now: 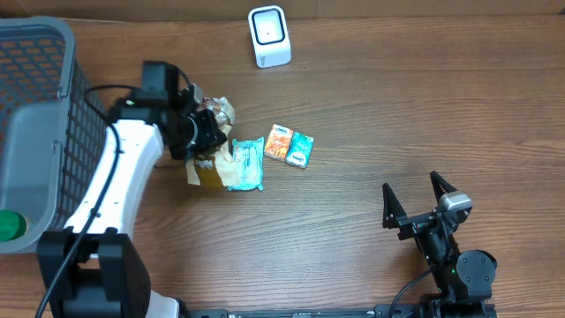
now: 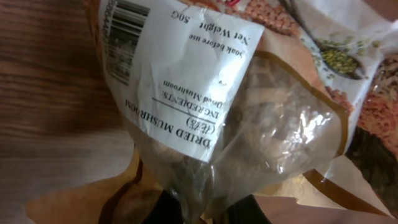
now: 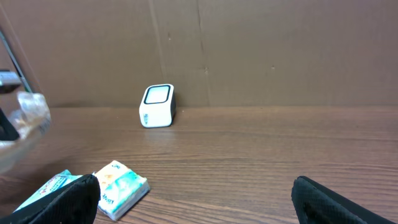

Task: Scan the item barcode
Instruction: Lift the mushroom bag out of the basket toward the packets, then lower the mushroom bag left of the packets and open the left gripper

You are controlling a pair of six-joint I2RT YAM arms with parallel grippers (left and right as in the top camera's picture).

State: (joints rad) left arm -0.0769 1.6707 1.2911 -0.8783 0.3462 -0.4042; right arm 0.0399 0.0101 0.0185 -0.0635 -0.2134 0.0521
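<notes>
My left gripper (image 1: 201,131) is shut on a clear bag of dried mushrooms (image 1: 217,112), held just above the table left of centre. In the left wrist view the bag (image 2: 249,124) fills the frame, its neck pinched in the gripper (image 2: 208,214). Its white label carries a barcode (image 2: 127,34) at the top left. The white scanner (image 1: 269,35) stands at the back of the table, apart from the bag; the right wrist view also has the scanner (image 3: 157,106). My right gripper (image 1: 417,196) rests open near the front right, nothing between its fingers (image 3: 68,199).
A grey mesh basket (image 1: 35,132) stands at the left edge with a green item (image 1: 11,225) inside. A teal packet (image 1: 247,164) and two tissue packs (image 1: 290,146) lie on the table next to the left gripper.
</notes>
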